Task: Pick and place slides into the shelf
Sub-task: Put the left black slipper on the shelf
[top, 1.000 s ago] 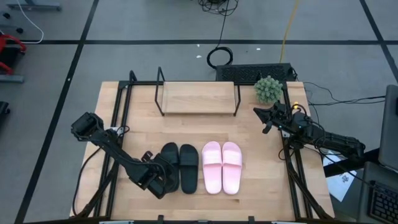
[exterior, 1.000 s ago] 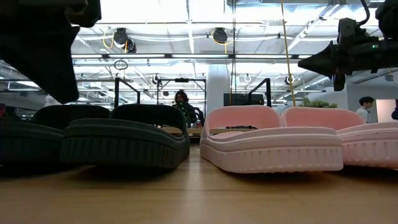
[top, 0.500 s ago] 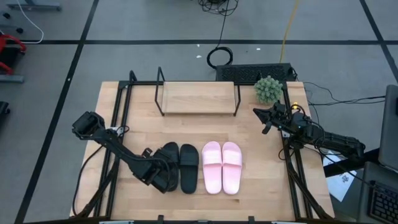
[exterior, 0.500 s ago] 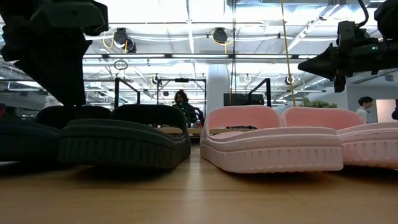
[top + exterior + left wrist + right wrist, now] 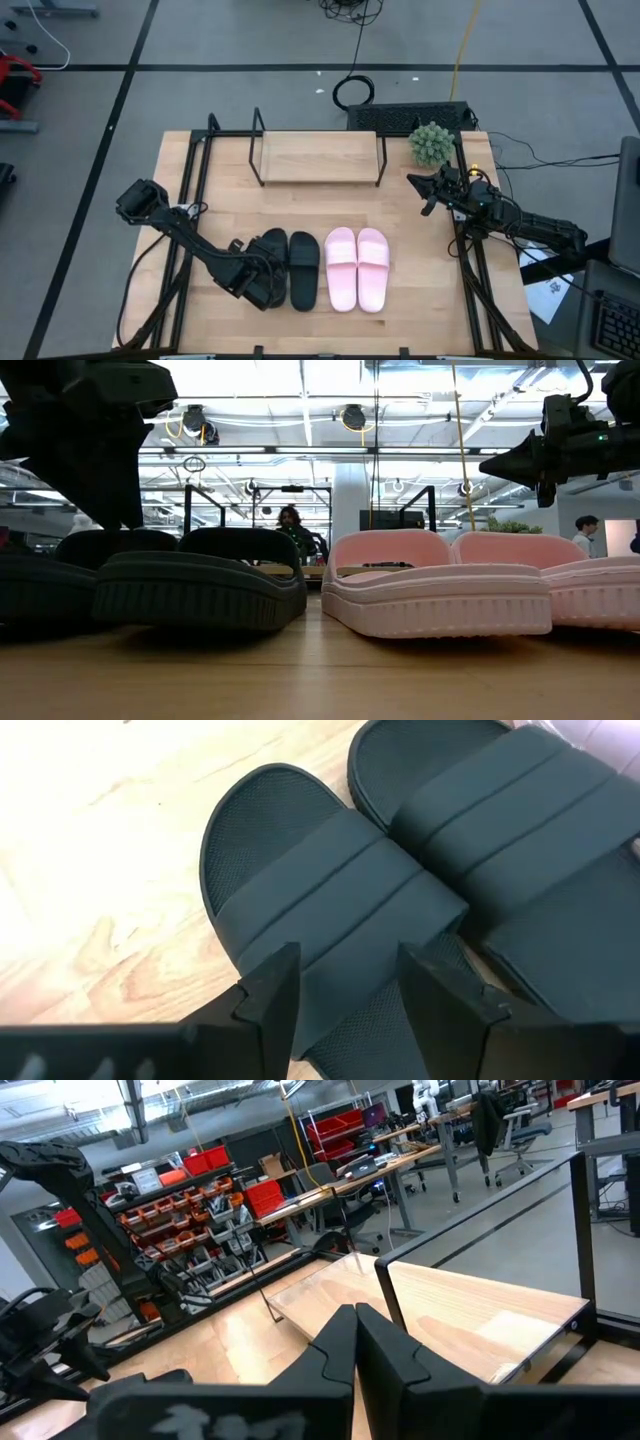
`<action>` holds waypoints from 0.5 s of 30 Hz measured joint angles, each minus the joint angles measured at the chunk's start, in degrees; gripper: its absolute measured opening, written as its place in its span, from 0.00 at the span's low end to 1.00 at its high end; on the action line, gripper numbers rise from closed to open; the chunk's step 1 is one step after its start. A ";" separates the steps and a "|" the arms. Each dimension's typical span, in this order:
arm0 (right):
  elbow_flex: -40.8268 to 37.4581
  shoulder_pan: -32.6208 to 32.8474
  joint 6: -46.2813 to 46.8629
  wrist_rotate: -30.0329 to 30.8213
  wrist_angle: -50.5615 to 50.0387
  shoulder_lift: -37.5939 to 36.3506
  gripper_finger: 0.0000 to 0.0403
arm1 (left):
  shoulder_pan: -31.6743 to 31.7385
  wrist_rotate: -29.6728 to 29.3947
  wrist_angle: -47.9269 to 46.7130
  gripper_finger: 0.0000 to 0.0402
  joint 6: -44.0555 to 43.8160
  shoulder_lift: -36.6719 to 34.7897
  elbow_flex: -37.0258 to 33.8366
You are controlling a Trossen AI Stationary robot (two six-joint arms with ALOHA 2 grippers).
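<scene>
Left gripper poised over the outer black slide, fingers wide, straddling its strap — nothing held. All four slides lie side by side, well short of the shelf. Probably light, flexible foam; the strap looks the best hold. Right gripper waits beside the shelf, fingers pressed together.

Over the last second I've moved the left gripper only a little; it was already over the outer black slide. In the wrist view its fingers now stand apart on either side of the strap. Most of that travel came early; the last half-second added only a slight creep.
</scene>
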 joint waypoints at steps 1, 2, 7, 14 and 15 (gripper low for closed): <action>0.00 0.02 0.00 0.00 0.00 0.00 0.00 | 0.00 -0.02 -0.06 0.42 0.00 0.00 -0.02; 0.00 0.01 0.00 0.00 -0.01 0.00 0.00 | 0.00 -0.02 -0.23 0.42 -0.02 0.00 -0.01; 0.00 0.02 0.00 0.00 0.00 0.00 0.00 | -0.12 -0.02 -2.07 0.42 -0.40 0.00 -0.02; 0.00 0.02 0.02 0.00 0.00 0.00 0.00 | -0.90 -0.02 -4.86 0.43 -3.34 0.02 -0.02; 0.00 0.01 0.00 0.00 0.00 0.00 0.00 | -0.92 -0.02 -5.12 0.44 -3.53 0.02 -0.02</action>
